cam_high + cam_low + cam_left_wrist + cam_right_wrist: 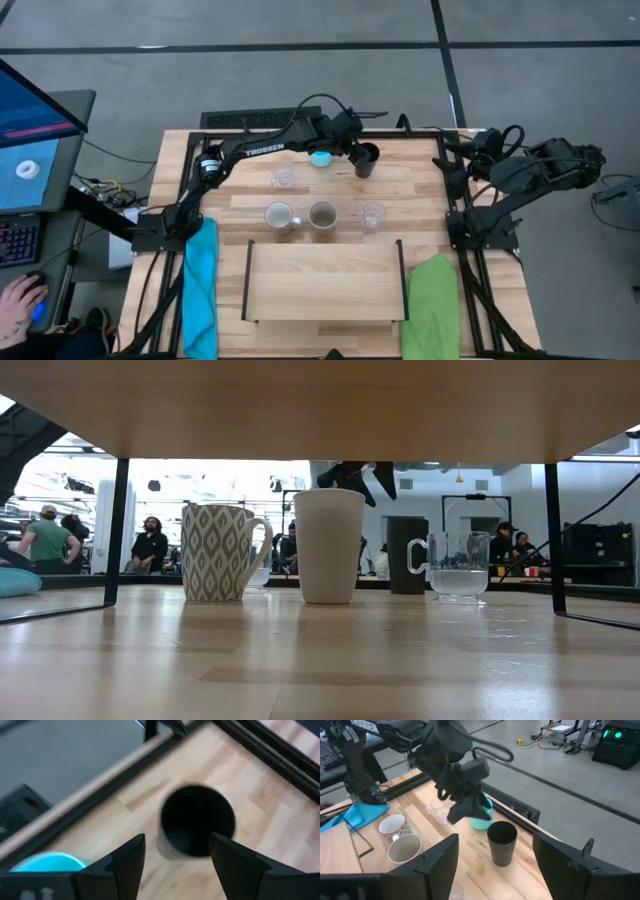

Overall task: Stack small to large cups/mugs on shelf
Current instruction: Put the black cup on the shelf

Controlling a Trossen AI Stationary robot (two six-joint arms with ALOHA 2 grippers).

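The black tumbler [366, 160] [197, 820] [501, 842] stands upright on its base near the tabletop's far edge. My left gripper [351, 150] [177, 855] hovers open just above it and a little to its left, touching nothing. The bright blue mug [320, 157] [47, 862] stands left of the tumbler. One clear glass [284, 177] stands farther left. In a row nearer me stand the white patterned mug [279, 215] [215, 552], the beige mug [322, 214] [328, 545] and the second clear glass [372, 215] [458, 565]. The shelf [322, 285] sits at the near edge. My right gripper [502, 862] waits open at the right.
A blue cloth [200, 285] lies left of the shelf and a green cloth [432, 300] right of it. Black frame rails [452, 200] edge the tabletop. People stand in the room beyond the table [150, 545]. A hand rests on a mouse at the far left [18, 300].
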